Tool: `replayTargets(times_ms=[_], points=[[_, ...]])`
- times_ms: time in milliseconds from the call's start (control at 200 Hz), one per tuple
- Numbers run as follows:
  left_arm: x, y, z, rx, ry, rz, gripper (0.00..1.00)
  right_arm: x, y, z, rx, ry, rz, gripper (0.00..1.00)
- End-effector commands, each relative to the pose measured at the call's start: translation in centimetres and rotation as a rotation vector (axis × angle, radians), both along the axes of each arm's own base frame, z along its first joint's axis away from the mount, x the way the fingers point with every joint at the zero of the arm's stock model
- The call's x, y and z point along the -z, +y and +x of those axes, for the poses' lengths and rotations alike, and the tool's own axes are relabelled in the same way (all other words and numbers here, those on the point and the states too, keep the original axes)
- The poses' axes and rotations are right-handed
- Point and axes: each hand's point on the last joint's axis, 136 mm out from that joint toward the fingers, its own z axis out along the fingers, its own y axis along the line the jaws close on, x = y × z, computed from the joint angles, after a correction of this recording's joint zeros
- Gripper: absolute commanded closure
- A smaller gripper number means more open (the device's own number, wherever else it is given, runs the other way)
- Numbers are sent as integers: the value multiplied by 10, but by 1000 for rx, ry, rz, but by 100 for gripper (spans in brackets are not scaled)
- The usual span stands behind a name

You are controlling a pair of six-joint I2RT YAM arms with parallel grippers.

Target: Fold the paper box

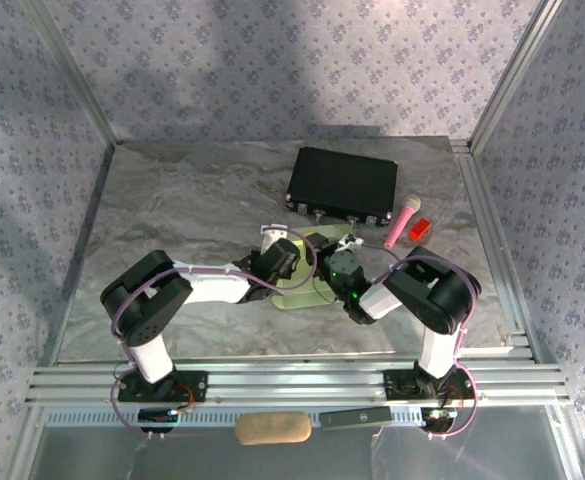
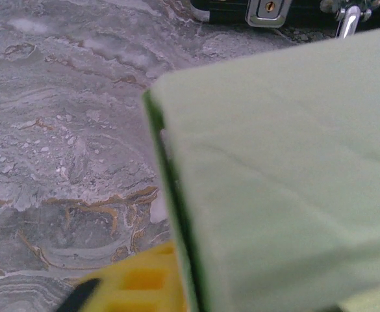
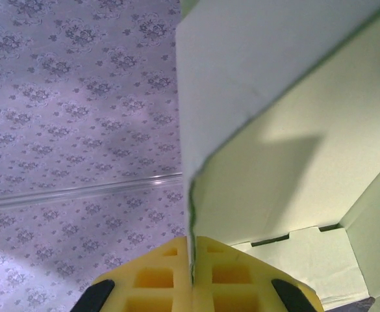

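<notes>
Top view: paper box (image 1: 307, 298) mostly covered by left gripper (image 1: 292, 262) and right gripper (image 1: 334, 262); fold state unreadable, fingertips too small to tell. Pink item (image 1: 404, 220) and red item (image 1: 419, 229) beside black case (image 1: 342, 185) too small to identify.
Left wrist: paper box blurred, cut by right and bottom edges. One yellow pad (image 2: 134, 286) cut by bottom edge; second finger hidden behind card, grip unclear. Black case cut by top edge.
Right wrist: paper box cut by top and right edges; pads (image 3: 151, 279) cut by bottom edge.
</notes>
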Motion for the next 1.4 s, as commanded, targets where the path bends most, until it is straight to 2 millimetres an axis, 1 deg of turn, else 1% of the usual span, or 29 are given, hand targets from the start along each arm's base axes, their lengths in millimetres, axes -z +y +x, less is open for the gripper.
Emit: replayTargets(times_ms=[0, 120, 190, 235, 305, 445, 535, 630, 735, 760, 815, 865, 899, 1029, 1159, 1329, 1394], points=[[-15, -10, 15, -7, -37, -72, 74, 42, 14, -20, -102, 125, -90, 100], [-15, -8, 20, -2, -32, -73, 73, 41, 14, -20, -100, 126, -87, 100], [-16, -7, 22, -4, -30, -66, 77, 40, 14, -19, -100, 124, -83, 100], [-15, -7, 23, -3, -28, -64, 82, 39, 14, -18, -100, 123, -81, 100], [-15, -5, 25, -20, -30, -56, 100, 38, 14, -18, -100, 122, -80, 100], [-14, -1, 23, -59, -31, -22, 100, 37, 15, -18, -100, 119, -80, 100], [-15, 5, 23, -119, -51, 30, 100, 38, 15, -19, -98, 124, -79, 100], [-12, 10, 21, -164, -53, 56, 100, 38, 15, -18, -95, 124, -77, 100], [-8, 6, 18, -148, -39, 44, 100, 38, 15, -19, -93, 127, -76, 100], [-8, 4, 18, -139, -36, 38, 96, 39, 14, -18, -90, 129, -76, 100], [-6, 1, 15, -112, -31, 25, 76, 38, 14, -18, -91, 128, -75, 100], [-5, 1, 13, -94, -32, 5, 66, 38, 14, -17, -87, 130, -73, 100], [-4, 1, 11, -84, -32, -5, 63, 38, 14, -17, -88, 131, -73, 100], [5, 3, 8, -63, -18, -40, 62, 37, 15, -15, -89, 129, -68, 100], [12, 12, 5, -75, -10, -39, 62, 37, 14, -16, -86, 131, -66, 100], [12, 14, -1, -53, -15, -72, 62, 37, 13, -16, -85, 131, -68, 100], [12, 17, 0, -57, -11, -73, 64, 37, 14, -16, -86, 130, -68, 100]])
